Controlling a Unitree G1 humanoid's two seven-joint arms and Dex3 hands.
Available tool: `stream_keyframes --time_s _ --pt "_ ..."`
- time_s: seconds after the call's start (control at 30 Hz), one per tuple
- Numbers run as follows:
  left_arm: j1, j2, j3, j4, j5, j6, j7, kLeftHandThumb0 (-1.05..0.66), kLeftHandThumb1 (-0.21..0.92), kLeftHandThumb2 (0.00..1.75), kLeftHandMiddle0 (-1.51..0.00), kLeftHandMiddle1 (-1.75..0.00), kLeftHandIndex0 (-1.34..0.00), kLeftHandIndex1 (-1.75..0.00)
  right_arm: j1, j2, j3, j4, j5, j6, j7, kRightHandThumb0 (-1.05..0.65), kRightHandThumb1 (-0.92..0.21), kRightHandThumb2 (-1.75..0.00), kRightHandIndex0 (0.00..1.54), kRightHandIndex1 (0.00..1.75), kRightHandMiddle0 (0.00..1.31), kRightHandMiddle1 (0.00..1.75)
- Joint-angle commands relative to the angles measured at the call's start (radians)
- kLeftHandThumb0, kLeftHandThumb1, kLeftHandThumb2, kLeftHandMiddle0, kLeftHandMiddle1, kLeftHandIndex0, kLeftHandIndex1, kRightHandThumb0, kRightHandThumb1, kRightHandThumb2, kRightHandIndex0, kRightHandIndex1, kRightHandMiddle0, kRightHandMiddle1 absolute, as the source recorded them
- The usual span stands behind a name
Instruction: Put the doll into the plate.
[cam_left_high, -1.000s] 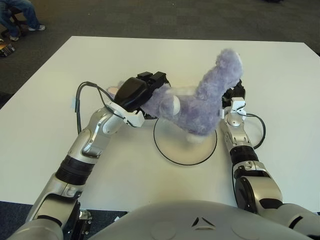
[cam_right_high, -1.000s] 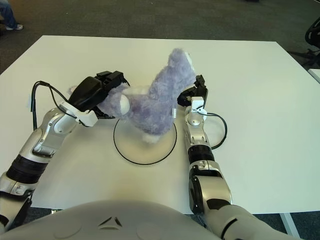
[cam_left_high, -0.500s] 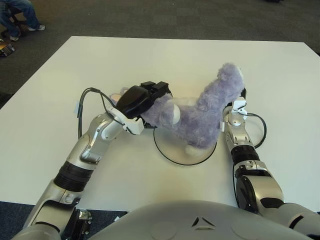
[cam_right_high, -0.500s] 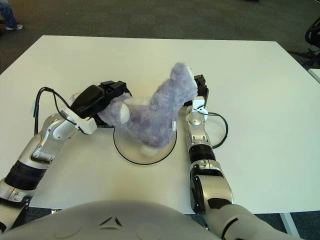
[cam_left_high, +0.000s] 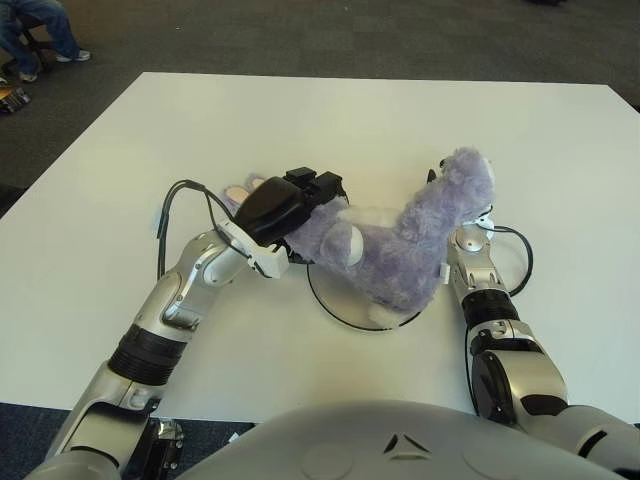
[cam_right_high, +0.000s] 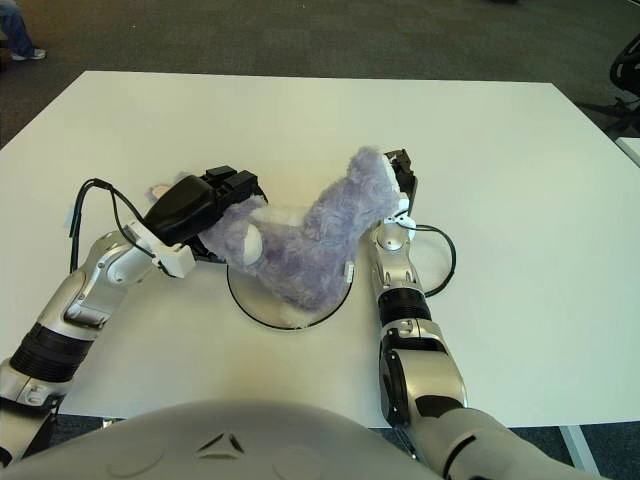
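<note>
I am lowering the doll (cam_left_high: 400, 250) onto the plate (cam_left_high: 335, 305) on the white surface (cam_left_high: 120, 200), and it is sitting markedly lower than it was a second ago: then its leg end was standing tall above the plate, now the body is slumping down and forward, covering most of the dish. Nearest to me, the plate's dark rim is showing only along its front and left edge, with the doll's pale tail hanging just over the front rim. By my reading the placing is nearly done; what is left is letting go and drawing back.

Just beyond the rim, my left hand (cam_left_high: 285, 205) is gripping the doll's left end, its black fingers closed into the fur. On the other side, my right hand (cam_right_high: 400, 180) is pressing against the doll's raised end; the fur is hiding most of it, so I cannot tell how far those fingers are closed.

The doll itself is looking soft and shaggy, lavender with a paler patch on its flank and a pink-lined ear (cam_left_high: 238, 190) poking out behind my left hand. It is sagging between the two holds, so I am expecting it to flop once released.
</note>
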Motion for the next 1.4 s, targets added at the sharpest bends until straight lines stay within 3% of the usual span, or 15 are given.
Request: stream_keyframes --time_s 0.0,0.27,0.83,1.07,1.37 --pt "0.001 -0.002 -0.002 0.014 0.003 -0.010 0.008 0.00 0.34 1.28 -0.47 -1.75 -0.51 -1.69 0.001 0.003 0.001 0.018 -0.004 0.007 -0.007 -0.01 -0.33 -1.23 0.72 1.59 0.40 1.65" --pt "-0.001 -0.014 -0.015 0.016 -0.022 -0.031 -0.007 0.00 0.33 1.30 -0.51 -1.71 -0.49 -1.74 0.001 0.005 0.006 0.017 -0.007 0.004 -0.008 -0.01 -0.32 -1.23 0.73 1.57 0.41 1.65" --pt "-0.049 -0.014 -0.047 0.082 -0.030 -0.076 -0.033 0.00 0.39 1.13 -0.63 -1.41 -0.46 -1.75 -0.003 0.010 0.017 0.019 -0.015 0.008 -0.030 -0.01 -0.33 -1.23 0.74 1.54 0.40 1.67" --pt "-0.072 -0.013 -0.057 0.124 -0.042 -0.112 -0.036 0.00 0.42 1.14 -0.50 -1.55 -0.48 -1.75 -0.002 0.011 0.017 0.018 -0.011 0.010 -0.027 -0.01 -0.33 -1.22 0.74 1.54 0.40 1.67" --pt "-0.126 -0.009 -0.075 0.203 -0.014 -0.187 -0.019 0.00 0.35 1.26 -0.45 -1.68 -0.53 -1.75 0.004 0.017 0.015 0.005 -0.004 0.017 -0.022 -0.01 -0.33 -1.22 0.74 1.53 0.39 1.68"
